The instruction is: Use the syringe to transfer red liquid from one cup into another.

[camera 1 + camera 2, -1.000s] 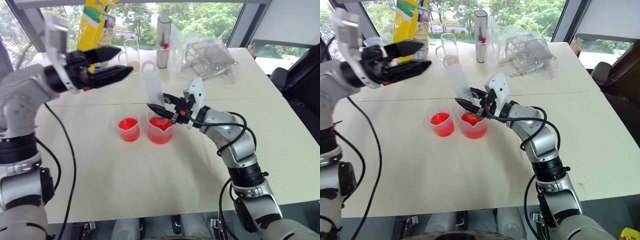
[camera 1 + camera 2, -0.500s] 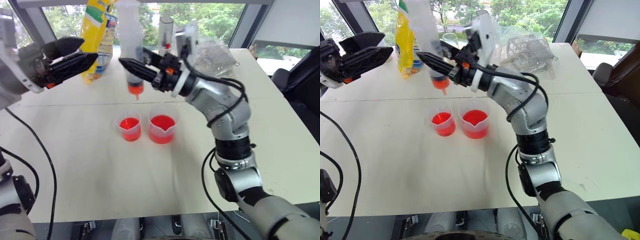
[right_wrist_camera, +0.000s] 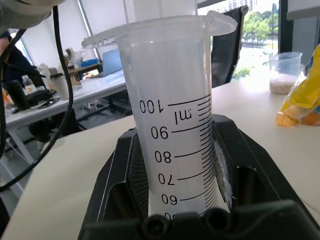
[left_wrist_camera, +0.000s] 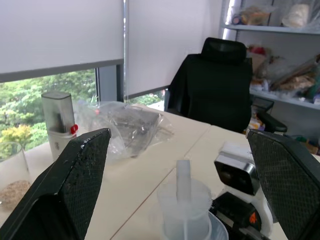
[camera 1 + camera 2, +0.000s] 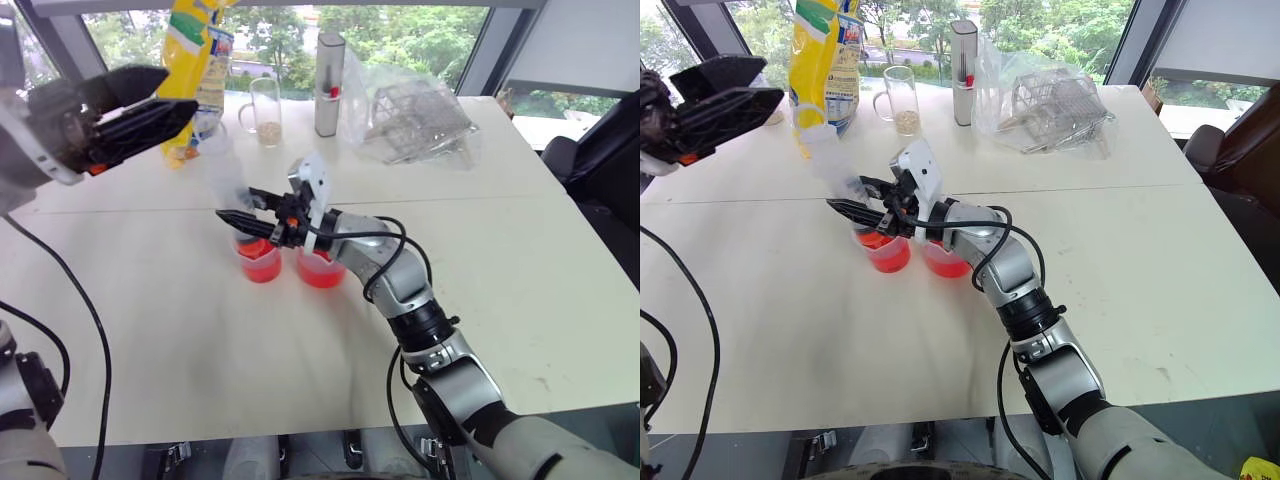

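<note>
Two end effectors here, and the right end effector (image 5: 243, 216) is the one that's just been busy. It's clamped on the syringe (image 5: 222, 168), barrel pinched between its black fingers (image 3: 120, 180). Half a second back it had the syringe lifted high above both cups; now it's come down and over, so the tip sits right at the mouth of the smaller cup (image 5: 258, 262), with the barrel leaning back toward the window. The tip itself is hidden behind the fingers, so can't say if it's actually dipped in.

Spouted beaker (image 5: 322, 270) is just beside the small cup on the table (image 5: 200, 350), both showing red liquid (image 5: 260, 268).

Left end effector (image 5: 135, 115) hovers up high with its fingers wide apart, holding nothing.

My read: the draw from the beaker looks done and we're lined up for the squirt. Someone's gotta push the plunger (image 4: 183, 172) though, and that free left one looks like the candidate.
</note>
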Motion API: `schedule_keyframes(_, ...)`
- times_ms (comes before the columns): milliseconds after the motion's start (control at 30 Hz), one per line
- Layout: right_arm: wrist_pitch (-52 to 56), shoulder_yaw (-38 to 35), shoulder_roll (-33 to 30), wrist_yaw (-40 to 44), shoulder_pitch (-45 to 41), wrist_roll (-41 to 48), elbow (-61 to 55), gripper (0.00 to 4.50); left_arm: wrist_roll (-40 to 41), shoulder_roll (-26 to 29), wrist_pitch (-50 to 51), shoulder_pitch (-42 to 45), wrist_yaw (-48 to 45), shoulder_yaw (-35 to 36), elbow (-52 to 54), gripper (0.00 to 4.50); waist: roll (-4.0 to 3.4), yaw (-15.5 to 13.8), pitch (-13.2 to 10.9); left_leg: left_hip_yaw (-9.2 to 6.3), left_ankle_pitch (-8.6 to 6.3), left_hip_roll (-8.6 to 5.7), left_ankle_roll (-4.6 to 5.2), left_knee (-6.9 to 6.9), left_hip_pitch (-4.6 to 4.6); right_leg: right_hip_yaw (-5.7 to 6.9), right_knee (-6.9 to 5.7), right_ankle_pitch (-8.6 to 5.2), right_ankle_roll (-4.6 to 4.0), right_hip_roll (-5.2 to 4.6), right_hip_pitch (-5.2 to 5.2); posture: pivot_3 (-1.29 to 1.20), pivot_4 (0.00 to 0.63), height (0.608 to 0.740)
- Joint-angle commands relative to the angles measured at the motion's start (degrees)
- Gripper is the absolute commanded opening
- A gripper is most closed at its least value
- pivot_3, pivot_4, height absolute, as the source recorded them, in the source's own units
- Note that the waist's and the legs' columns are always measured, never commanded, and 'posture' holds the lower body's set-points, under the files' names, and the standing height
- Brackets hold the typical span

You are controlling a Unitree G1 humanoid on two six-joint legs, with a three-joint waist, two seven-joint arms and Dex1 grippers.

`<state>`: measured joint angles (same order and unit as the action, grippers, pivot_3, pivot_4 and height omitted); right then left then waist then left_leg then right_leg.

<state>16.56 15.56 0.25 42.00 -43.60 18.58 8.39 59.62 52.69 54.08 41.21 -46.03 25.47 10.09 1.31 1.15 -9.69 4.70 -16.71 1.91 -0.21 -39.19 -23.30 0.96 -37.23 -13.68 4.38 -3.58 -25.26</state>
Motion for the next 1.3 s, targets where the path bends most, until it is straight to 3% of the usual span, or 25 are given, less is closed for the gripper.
schedule_keyframes(33, -3.1, -0.38, 1.24, 0.08, -1.42, -1.0, -0.52, 1.37, -1.3, 0.09, -2.29, 1.34, -0.58, -1.33, 0.42, 4.47, 0.0, 0.01, 0.0, 0.0, 0.0, 0.0, 0.0, 0.0, 0.0, 0.0, 0.0, 0.0, 0.0, 0.0, 0.0, 0.0, 0.15, 0.74)
schedule_keyframes(433, -6.37, -0.35, 1.42, 0.21, -1.22, -3.74, 0.63, 1.37, -3.29, -1.09, -4.38, 1.37, -2.4, -5.29, -0.29, 4.47, 0.0, 0.04, 0.0, 0.01, 0.01, -0.01, -0.01, 0.0, 0.0, 0.0, 0.0, 0.0, 0.0, 0.02, -0.01, 0.0, 0.15, 0.74)
schedule_keyframes(567, -6.53, -0.4, 1.44, 0.33, -1.24, -4.01, 0.8, 1.37, -2.91, -0.9, -4.1, 1.05, -2.7, -5.14, -0.24, 3.16, 0.0, 0.03, 0.0, 0.01, 0.0, 0.0, -0.01, 0.0, 0.0, 0.0, 0.0, 0.0, 0.0, 0.02, -0.01, 0.0, 0.15, 0.74)
schedule_keyframes(767, -6.62, -0.59, 1.45, 0.67, -1.61, -4.15, 1.31, 1.37, -3.35, -0.6, -4.22, 0.07, -3.69, -5.57, 0.18, 0.02, 0.0, 0.03, 0.0, 0.01, 0.0, 0.0, -0.01, 0.0, 0.0, 0.0, 0.0, 0.0, 0.0, 0.02, -0.01, 0.0, 0.15, 0.74)
schedule_keyframes(1300, -3.99, -4.9, 1.47, -1.04, -7.7, -1.82, -0.4, 1.37, -6.19, -1.22, -6.9, -5.54, -5.53, -8.26, 2.2, 0.02, 0.0, 0.03, 0.0, 0.01, 0.0, 0.01, -0.01, 0.0, -0.01, 0.0, 0.01, 0.0, 0.0, 0.01, -0.01, 0.0, 0.15, 0.74)
